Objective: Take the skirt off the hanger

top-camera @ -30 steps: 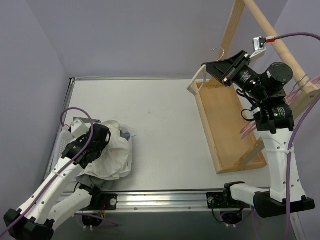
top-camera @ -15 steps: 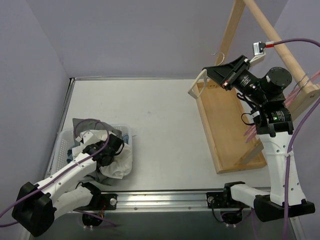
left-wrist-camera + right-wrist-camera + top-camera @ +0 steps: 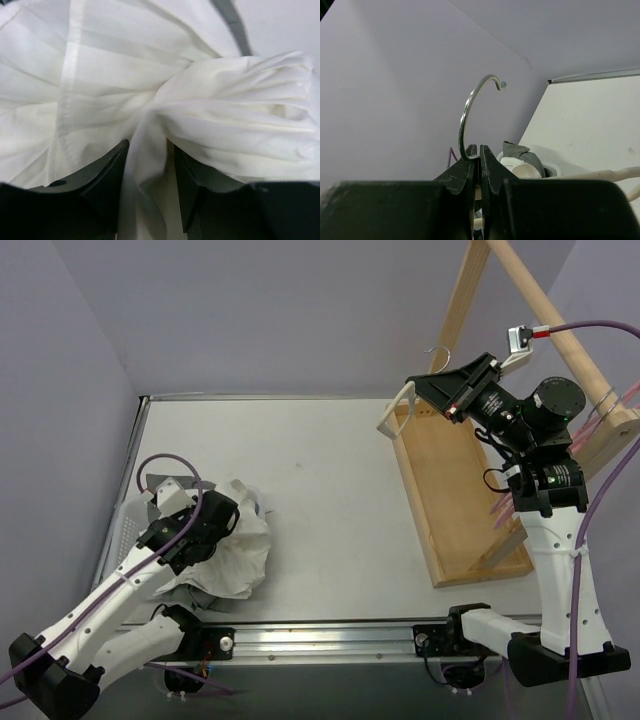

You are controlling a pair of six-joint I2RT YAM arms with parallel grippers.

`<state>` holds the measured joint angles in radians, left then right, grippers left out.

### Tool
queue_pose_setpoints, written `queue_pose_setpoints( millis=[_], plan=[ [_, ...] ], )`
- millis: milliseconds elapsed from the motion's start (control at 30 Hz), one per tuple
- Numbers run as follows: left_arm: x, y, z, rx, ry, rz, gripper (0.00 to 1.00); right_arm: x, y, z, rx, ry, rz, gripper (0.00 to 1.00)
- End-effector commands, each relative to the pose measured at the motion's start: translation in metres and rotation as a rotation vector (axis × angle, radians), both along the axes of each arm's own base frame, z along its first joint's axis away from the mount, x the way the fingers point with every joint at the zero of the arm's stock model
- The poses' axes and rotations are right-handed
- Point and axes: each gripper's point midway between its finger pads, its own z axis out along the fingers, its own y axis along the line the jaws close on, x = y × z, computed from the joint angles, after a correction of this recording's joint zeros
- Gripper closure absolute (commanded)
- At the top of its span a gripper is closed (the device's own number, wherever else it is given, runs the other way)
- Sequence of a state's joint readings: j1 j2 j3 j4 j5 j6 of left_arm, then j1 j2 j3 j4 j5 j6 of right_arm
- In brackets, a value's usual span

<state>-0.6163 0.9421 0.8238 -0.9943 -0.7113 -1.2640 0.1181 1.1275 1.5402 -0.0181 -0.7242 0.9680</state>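
The white skirt [image 3: 240, 552] lies crumpled over a basket at the near left, off the hanger. My left gripper [image 3: 205, 527] sits on top of it. In the left wrist view its jaws stand open, with a loose fold of the skirt [image 3: 200, 100] running between the two black fingers [image 3: 107, 175] of this gripper [image 3: 150, 150]. My right gripper [image 3: 452, 392] is raised at the far right, shut on the bare hanger [image 3: 395, 405]. In the right wrist view the hanger's metal hook [image 3: 468, 112] rises out of that gripper's [image 3: 480, 152] pressed-together tips.
A pale laundry basket [image 3: 125, 530] lies under the skirt by the left table edge. A shallow wooden tray [image 3: 455, 490] and a slanted wooden rack beam [image 3: 540, 310] stand on the right, with pink hangers [image 3: 600, 420] on the rack.
My left gripper has opened, letting go of the skirt, and the arm has shifted over the basket. The right gripper has held the hanger where it was.
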Motion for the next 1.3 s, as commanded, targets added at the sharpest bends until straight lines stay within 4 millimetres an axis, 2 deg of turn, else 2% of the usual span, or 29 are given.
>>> queue_pose_setpoints(
  millis=[0,33,167,200,233,433,567,600,700,800,833,900,1000,1033,1100,1167,1200,1267],
  plan=[
    [-0.008,-0.001,0.032,0.027,-0.013,-0.056,0.49,-0.007,0.001,0.013,0.006,-0.065,0.025,1.00],
    [-0.009,-0.002,0.034,0.012,-0.024,-0.049,0.46,-0.007,0.001,0.013,0.006,-0.066,0.023,1.00],
    [-0.015,-0.004,0.040,-0.007,-0.056,-0.043,0.44,-0.004,0.001,0.012,0.003,-0.064,0.023,1.00],
    [-0.015,-0.001,0.047,0.003,-0.079,-0.033,0.44,-0.003,0.001,0.010,0.000,-0.061,0.025,1.00],
    [-0.020,0.003,0.048,0.018,-0.073,-0.029,0.37,-0.003,0.001,0.010,-0.001,-0.062,0.025,1.00],
    [-0.030,0.025,0.080,0.038,-0.130,0.025,0.36,0.002,0.001,0.000,-0.009,-0.039,0.026,1.00],
    [-0.040,0.040,0.088,0.027,-0.165,0.066,0.35,0.005,0.001,-0.002,-0.011,-0.037,0.025,1.00],
    [-0.043,0.045,0.090,0.039,-0.166,0.069,0.06,0.005,0.002,-0.002,-0.011,-0.037,0.027,1.00],
    [-0.040,0.048,0.104,0.072,-0.189,0.054,0.06,0.007,0.002,-0.003,-0.010,-0.035,0.030,1.00],
    [-0.025,0.032,0.125,0.111,-0.202,-0.064,0.00,0.010,0.002,-0.008,-0.011,-0.026,0.030,1.00],
    [-0.016,0.022,0.135,0.138,-0.212,-0.134,0.10,0.011,0.002,-0.010,-0.012,-0.022,0.029,1.00],
    [-0.004,0.003,0.146,0.137,-0.206,-0.201,0.19,0.011,0.003,-0.011,-0.014,-0.022,0.033,1.00],
    [0.013,-0.034,0.158,0.156,-0.229,-0.341,0.77,0.011,0.002,-0.011,-0.015,-0.022,0.027,1.00],
    [0.016,-0.053,0.161,0.145,-0.242,-0.399,0.94,0.011,0.002,-0.011,-0.015,-0.022,0.027,1.00],
    [0.023,-0.079,0.152,0.139,-0.229,-0.455,0.98,0.013,0.001,-0.011,-0.015,-0.019,0.022,1.00],
    [0.019,-0.103,0.138,0.127,-0.211,-0.494,0.98,0.014,0.001,-0.011,-0.017,-0.017,0.022,1.00],
    [0.021,-0.113,0.127,0.081,-0.204,-0.469,0.98,0.013,0.001,-0.011,-0.016,-0.020,0.020,1.00],
    [0.015,-0.117,0.095,0.051,-0.154,-0.439,0.98,0.013,0.001,-0.011,-0.016,-0.016,0.024,1.00]
  ],
)
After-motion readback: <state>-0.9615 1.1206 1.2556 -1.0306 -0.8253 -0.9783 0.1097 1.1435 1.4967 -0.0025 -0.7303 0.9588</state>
